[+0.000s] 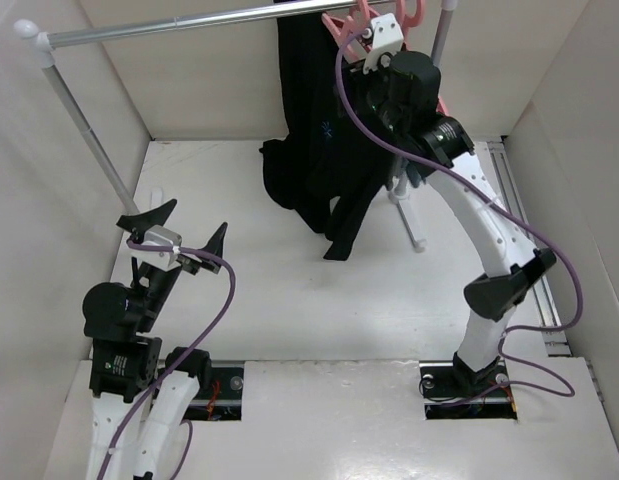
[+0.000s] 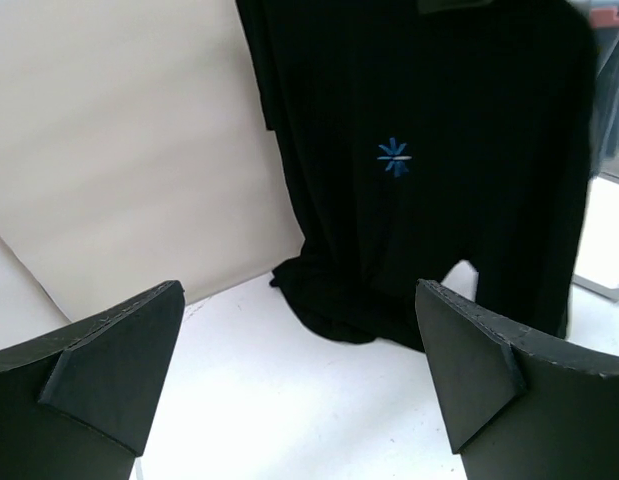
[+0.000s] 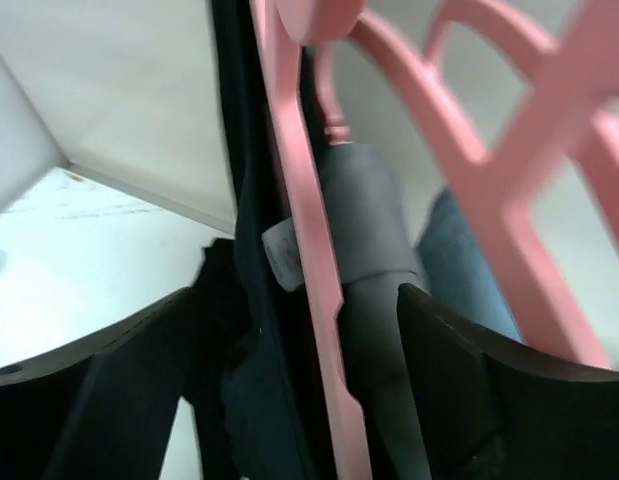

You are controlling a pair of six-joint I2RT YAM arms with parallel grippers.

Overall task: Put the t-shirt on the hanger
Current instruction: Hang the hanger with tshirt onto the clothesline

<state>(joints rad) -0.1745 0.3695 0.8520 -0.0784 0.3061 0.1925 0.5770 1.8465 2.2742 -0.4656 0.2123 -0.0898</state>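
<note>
We see shirt [image 1: 314, 140] hanging (hem on table [image 1: 289, 320]); left gripper [image 2: 297, 292] agape, empty; right gripper [image 3: 297, 295] agape astride hanger [image 3: 307, 230].

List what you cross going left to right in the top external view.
In order: white round end cap of the silver metal rail → left arm's black two-finger hand, open → black short-sleeved cloth t-shirt, hanging down → right arm's black two-finger hand, raised to the rail.
</note>
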